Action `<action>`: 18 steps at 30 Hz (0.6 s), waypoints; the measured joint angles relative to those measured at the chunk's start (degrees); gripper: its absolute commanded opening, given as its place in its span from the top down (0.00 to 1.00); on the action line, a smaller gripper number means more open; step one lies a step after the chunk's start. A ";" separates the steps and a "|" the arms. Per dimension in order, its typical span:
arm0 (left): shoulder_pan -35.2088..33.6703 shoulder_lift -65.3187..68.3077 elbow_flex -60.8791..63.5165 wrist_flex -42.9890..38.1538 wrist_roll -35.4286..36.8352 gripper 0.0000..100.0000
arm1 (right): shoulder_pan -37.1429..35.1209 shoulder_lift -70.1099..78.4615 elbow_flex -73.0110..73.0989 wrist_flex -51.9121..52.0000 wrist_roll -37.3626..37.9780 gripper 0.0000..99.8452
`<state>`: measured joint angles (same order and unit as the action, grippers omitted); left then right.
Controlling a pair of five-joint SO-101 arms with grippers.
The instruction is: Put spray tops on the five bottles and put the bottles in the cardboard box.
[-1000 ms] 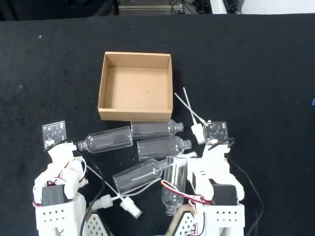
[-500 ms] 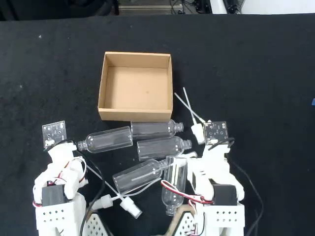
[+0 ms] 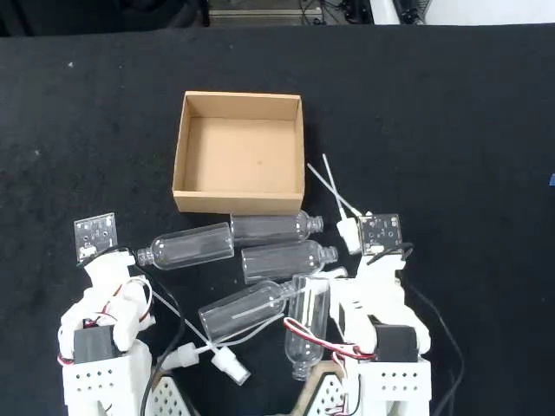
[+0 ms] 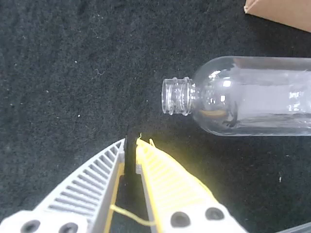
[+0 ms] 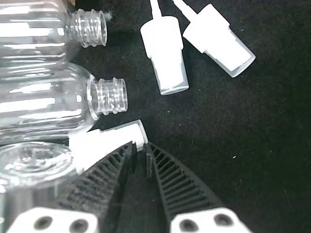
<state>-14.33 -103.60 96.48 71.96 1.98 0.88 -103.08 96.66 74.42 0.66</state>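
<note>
The five clear plastic bottles [image 3: 260,277] all lay on their sides outside the open brown cardboard box [image 3: 178,169], bunched on the black cloth-covered worktop [image 3: 451,130] between the box and my two arms. The bottle nearest the left arm [image 3: 186,245] pointed its bare threaded neck at the left gripper [image 4: 132,145]. I saw that gripper's white and yellow fingers pressed together at the tips, just short of the neck and holding nothing. Two more bottles lay side by side just in front of the box's near wall, one closer to the box [image 3: 273,227] and one behind it [image 3: 286,260]. Both had bare necks turned toward the right arm. A fourth bottle [image 3: 247,309] lay slanted nearer the arms with a thin white tube showing through it, and the fifth bottle [image 3: 305,325] lay across its end, right beside the right arm. In my right wrist view, two white plastic spray tops [image 5: 165,58] lay loose next to each other near the two bare necks. A third spray top [image 5: 109,141] sat just beside the tip of the right gripper [image 5: 141,148], whose black fingers were drawn almost together with nothing between them. Two further spray tops [image 3: 186,354] lay close to the left arm's base, their long tubes trailing across the cloth.
</note>
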 measured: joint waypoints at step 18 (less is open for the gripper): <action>0.00 0.00 0.00 0.00 0.35 0.97 | -0.18 0.00 0.00 0.00 0.00 0.99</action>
<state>-14.33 -103.60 96.48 71.96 2.33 0.70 -103.08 96.66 74.42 0.66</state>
